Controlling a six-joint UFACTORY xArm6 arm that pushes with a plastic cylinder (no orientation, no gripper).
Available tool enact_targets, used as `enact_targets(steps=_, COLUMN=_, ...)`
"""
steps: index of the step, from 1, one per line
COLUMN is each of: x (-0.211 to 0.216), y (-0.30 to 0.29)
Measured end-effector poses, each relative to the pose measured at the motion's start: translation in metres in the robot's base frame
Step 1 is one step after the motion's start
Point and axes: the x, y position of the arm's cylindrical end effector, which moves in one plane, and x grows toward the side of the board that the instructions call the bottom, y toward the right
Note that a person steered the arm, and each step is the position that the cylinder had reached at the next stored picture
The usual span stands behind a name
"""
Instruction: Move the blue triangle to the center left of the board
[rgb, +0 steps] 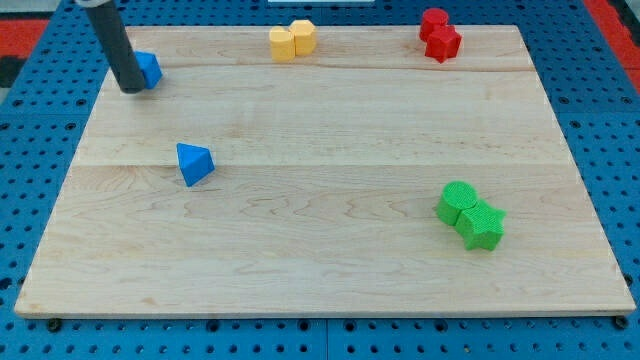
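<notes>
A blue triangle (194, 163) lies on the wooden board (320, 230), left of the middle. My tip (131, 88) rests near the view's top left, touching the left side of a second blue block (148, 69), whose shape is partly hidden by the rod. The tip is well above and to the left of the blue triangle, apart from it.
Two yellow blocks (292, 40) sit together at the top edge, middle. Two red blocks (439, 35) sit at the top right. A green cylinder (457, 201) and a green star-like block (482, 224) touch at the lower right. A blue pegboard (40, 120) surrounds the board.
</notes>
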Motion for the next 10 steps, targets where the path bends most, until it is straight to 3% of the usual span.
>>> enact_targets(steps=2, x=-0.04, y=0.019)
enact_targets(steps=3, x=0.001, y=0.096)
enact_targets(steps=4, x=0.068, y=0.136)
enact_targets(steps=5, x=0.128, y=0.144)
enact_targets(steps=6, x=0.154, y=0.153)
enact_targets(steps=10, x=0.133, y=0.053)
